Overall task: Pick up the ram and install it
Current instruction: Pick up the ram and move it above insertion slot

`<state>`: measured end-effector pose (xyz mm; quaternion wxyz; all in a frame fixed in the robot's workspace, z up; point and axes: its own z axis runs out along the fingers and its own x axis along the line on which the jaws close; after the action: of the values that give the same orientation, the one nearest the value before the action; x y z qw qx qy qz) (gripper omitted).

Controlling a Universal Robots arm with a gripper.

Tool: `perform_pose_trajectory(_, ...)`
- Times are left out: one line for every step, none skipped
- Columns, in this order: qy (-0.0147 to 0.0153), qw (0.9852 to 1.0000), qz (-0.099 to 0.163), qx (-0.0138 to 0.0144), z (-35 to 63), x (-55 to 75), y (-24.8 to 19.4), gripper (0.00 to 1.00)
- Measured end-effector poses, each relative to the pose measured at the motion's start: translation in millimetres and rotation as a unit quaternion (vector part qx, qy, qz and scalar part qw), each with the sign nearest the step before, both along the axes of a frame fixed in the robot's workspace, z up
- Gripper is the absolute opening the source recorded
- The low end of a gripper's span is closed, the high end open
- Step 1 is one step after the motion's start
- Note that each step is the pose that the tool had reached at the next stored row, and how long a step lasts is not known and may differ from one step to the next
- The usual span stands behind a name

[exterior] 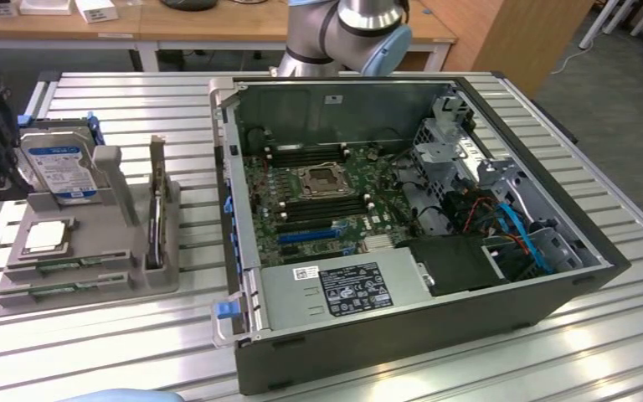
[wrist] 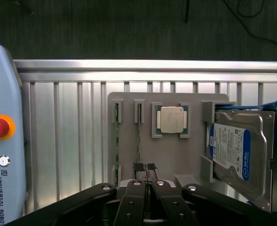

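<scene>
Gripper (wrist: 145, 167) well above the grey holder (wrist: 127, 136), fingers pressed together. We see the ram (wrist: 139, 136) on edge in the slot beside the CPU (wrist: 171, 119), well below the fingertips; no contact.

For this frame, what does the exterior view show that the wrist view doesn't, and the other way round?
Exterior view: the open computer case with its motherboard and power supply. Wrist view: the shut gripper well above the grey holder, and a teach pendant beside the table. Both: the holder carrying the ram, the CPU chip and the hard drive.
</scene>
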<state>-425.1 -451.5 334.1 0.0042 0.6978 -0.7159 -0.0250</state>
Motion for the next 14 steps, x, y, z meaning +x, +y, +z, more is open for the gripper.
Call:
perform_pose_trajectory(0.0000, 1.0000, 0.000, -0.0001, -0.4, 0.0, -2.1, 0.10)
perform_pose_trajectory(0.0000, 1.0000, 0.000, -0.0001, -0.8, 0.0, -4.2, 0.10)
perform_pose_trajectory(0.0000, 1.0000, 0.000, -0.0002, -1.1, 0.0, -6.3, 0.10)
perform_pose_trajectory(0.0000, 1.0000, 0.001, -0.0003, -1.4, 0.0, -8.3, 0.10)
perform_pose_trajectory(0.0000, 1.0000, 0.001, -0.0004, -1.7, -0.1, -10.2, 0.10)
perform_pose_trajectory(0.0000, 1.0000, 0.001, -0.0006, -2.1, -0.1, -12.0, 0.10)
perform_pose_trajectory(0.0000, 1.0000, 0.001, -0.0007, -2.3, -0.1, -13.9, 0.10)
perform_pose_trajectory(0.0000, 1.0000, 0.001, -0.0008, -2.6, -0.1, -15.8, 0.10)
perform_pose_trajectory(0.0000, 1.0000, 0.001, -0.0011, -2.9, -0.1, -17.6, 0.10)
perform_pose_trajectory(0.0000, 1.0000, 0.002, -0.0012, -3.3, -0.1, -19.4, 0.10)
perform_pose_trajectory(0.0000, 1.0000, 0.002, -0.0014, -3.6, -0.1, -21.2, 0.10)
perform_pose_trajectory(0.0000, 1.0000, 0.002, -0.0016, -3.8, -0.1, -22.9, 0.10)
perform_pose_trajectory(0.0000, 1.0000, 0.002, -0.0019, -4.1, -0.1, -24.3, 0.10)
perform_pose_trajectory(0.0000, 1.0000, 0.003, -0.0023, -4.2, -0.1, -24.8, 0.10)
